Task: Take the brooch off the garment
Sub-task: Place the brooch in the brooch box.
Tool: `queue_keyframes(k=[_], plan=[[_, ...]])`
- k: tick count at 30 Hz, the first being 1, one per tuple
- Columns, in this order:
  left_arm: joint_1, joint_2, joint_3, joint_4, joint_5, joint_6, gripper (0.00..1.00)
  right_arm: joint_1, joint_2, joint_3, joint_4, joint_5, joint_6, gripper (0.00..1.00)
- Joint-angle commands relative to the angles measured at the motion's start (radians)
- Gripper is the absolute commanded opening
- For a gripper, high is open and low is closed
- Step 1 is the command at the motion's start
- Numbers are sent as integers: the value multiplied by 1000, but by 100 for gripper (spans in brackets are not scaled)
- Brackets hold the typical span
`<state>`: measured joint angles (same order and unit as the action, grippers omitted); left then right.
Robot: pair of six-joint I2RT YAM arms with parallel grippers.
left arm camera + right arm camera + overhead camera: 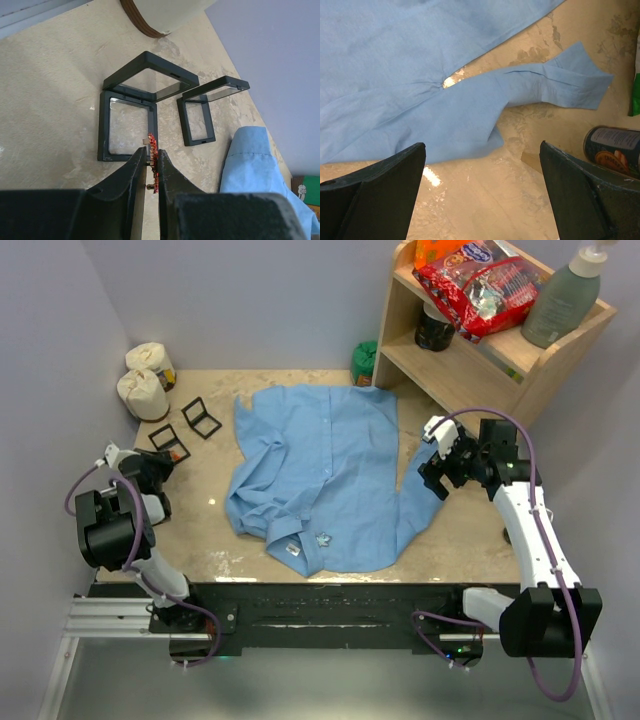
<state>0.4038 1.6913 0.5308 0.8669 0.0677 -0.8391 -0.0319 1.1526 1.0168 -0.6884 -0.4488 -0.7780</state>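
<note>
Brooch: small red-and-gold metal piece [154, 148], pinched edge-on between the nearly closed fingers of the left gripper [152, 156], clear of the cloth. This gripper hangs near the left edge of the tabletop [200, 515], just above the near rim of an open black square display frame [104, 131] with a clear panel. A second frame [181, 120] of the same kind sits just beside it. Large light-blue button-up shirt [320, 470] lies spread mid-tabletop, collar toward the near edge, well apart from the brooch. Right gripper [482, 145] is spread wide and holds nothing, above the shirt's sleeve [530, 90] toward the right edge.

Likely step: setting the brooch in the frame. Carry it forward over the panel's middle, lower close, then part the fingers slowly. The piece stands on edge and may roll or catch the rim. Steer clear of the raised lid.
</note>
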Motion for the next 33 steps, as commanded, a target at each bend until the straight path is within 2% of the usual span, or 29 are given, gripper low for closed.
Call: queue_keyframes(k=[1, 33], plan=[[7, 28, 20, 115, 15, -11, 0, -2, -19, 11, 4, -41, 9, 99], [-3, 134, 14, 294, 21, 31, 0, -2, -39, -11, 3, -53, 2, 99]])
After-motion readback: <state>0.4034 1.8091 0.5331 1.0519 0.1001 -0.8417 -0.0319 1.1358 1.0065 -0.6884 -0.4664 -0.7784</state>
